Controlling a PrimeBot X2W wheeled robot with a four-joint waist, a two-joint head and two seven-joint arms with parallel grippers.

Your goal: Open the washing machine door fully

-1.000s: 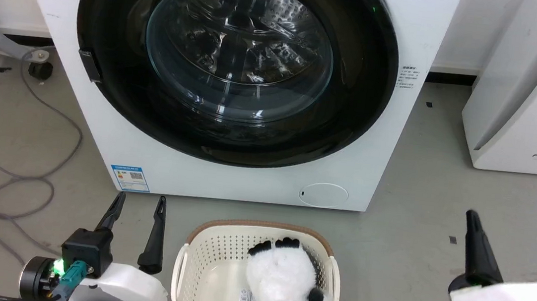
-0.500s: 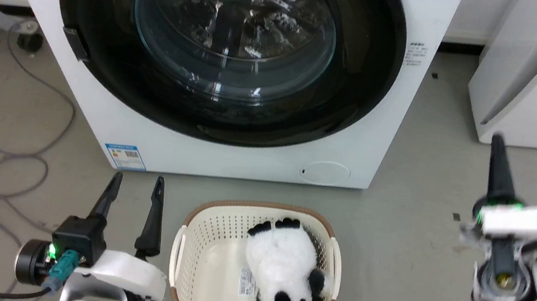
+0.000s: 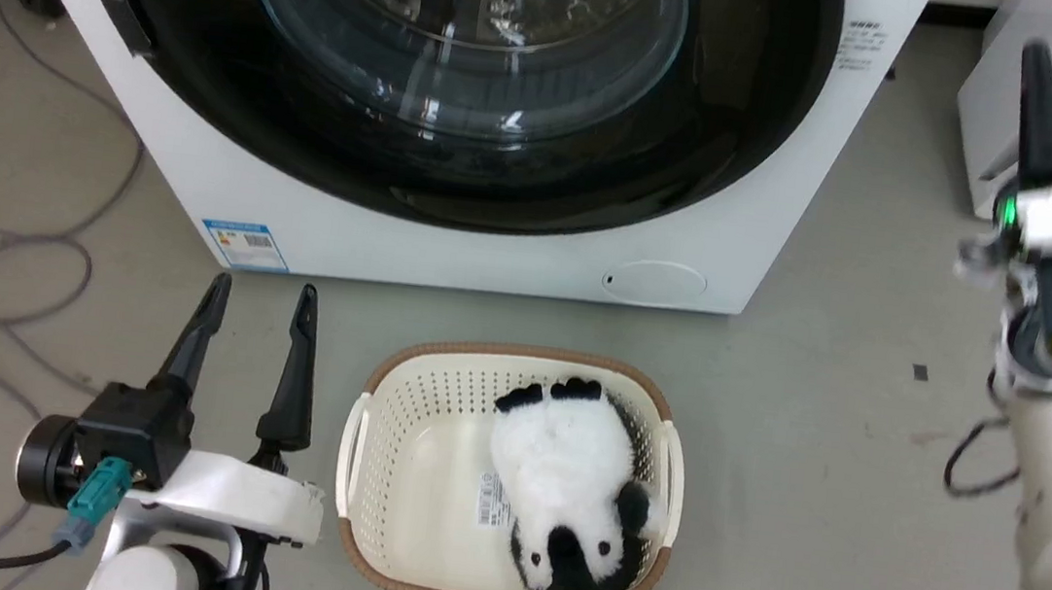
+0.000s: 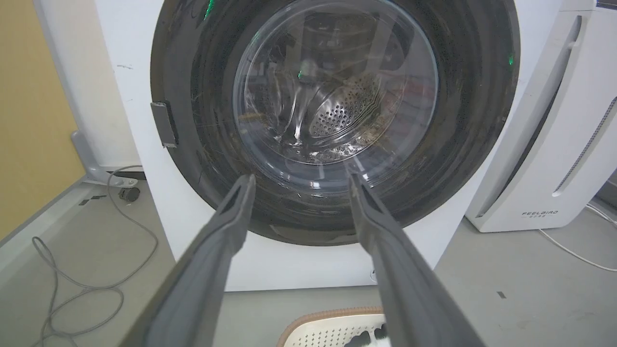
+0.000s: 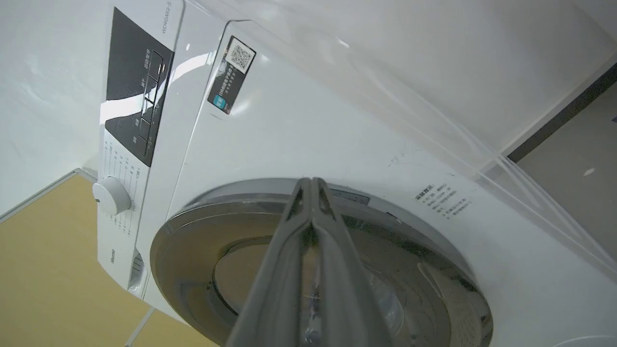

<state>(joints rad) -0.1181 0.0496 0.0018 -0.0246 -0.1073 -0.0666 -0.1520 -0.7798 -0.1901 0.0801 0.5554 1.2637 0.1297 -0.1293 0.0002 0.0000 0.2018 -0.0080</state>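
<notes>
Washing machine door (image 3: pixel 459 44) sits flush in the white machine front, glass bowl in a glossy black ring. It is up and ahead of both pincers, and neither touches it.

Left gripper (image 3: pixel 262 292) is low over the floor, just before the machine's lower left corner, beside a cream basket (image 3: pixel 520 355) holding a panda toy (image 3: pixel 566 475). In the left wrist view, the left gripper (image 4: pixel 301 179) frames the lower glass of the door (image 4: pixel 337 96) between its tips.

Right gripper (image 3: pixel 1038 75) is raised right of the machine, apart from the door's right side. In its own wrist view, the right gripper (image 5: pixel 311 182) points across the door's rim (image 5: pixel 193 231).

Writing: "FEELBIRD" on the white appliance (image 4: pixel 540 213). Blue label (image 3: pixel 245 244), QR sticker (image 5: pixel 232 72) and small print (image 3: pixel 862 47) beside the door are too small to read.

Left fingers are spread wide and hold nothing. Right fingers are pressed together at the tips, also empty.
</notes>
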